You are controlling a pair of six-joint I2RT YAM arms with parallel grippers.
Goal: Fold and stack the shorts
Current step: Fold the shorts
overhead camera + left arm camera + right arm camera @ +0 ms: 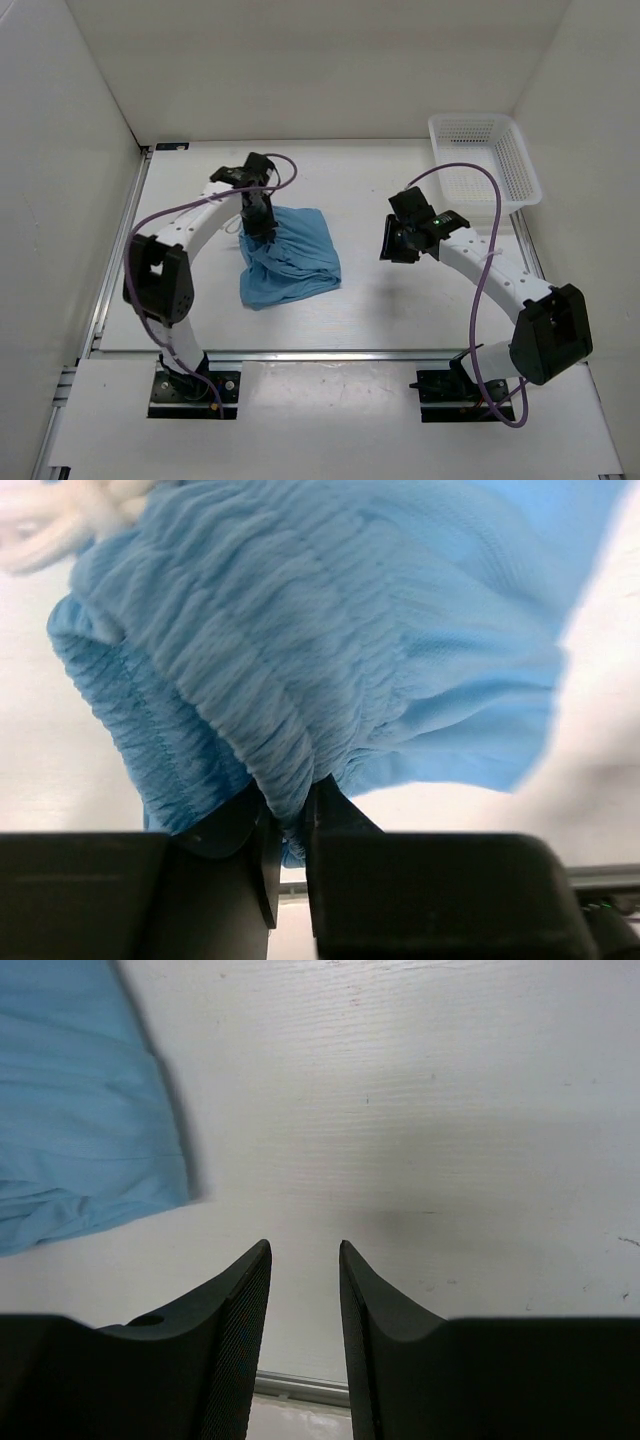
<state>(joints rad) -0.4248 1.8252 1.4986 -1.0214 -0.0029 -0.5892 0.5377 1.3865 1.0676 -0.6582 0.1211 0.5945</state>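
The light blue shorts (295, 258) lie bunched on the white table left of centre. My left gripper (257, 226) is shut on their gathered elastic waistband (290, 730) at the heap's upper left and lifts that edge. The white drawstring (60, 515) shows blurred at the top left of the left wrist view. My right gripper (398, 243) is open and empty, hovering over bare table to the right of the shorts. A smooth part of the shorts (80, 1110) shows at the left of the right wrist view, apart from the fingers (245, 1290).
A white plastic mesh basket (484, 158) stands at the back right corner. White walls enclose the table on three sides. A metal rail (330, 354) runs along the table's front edge.
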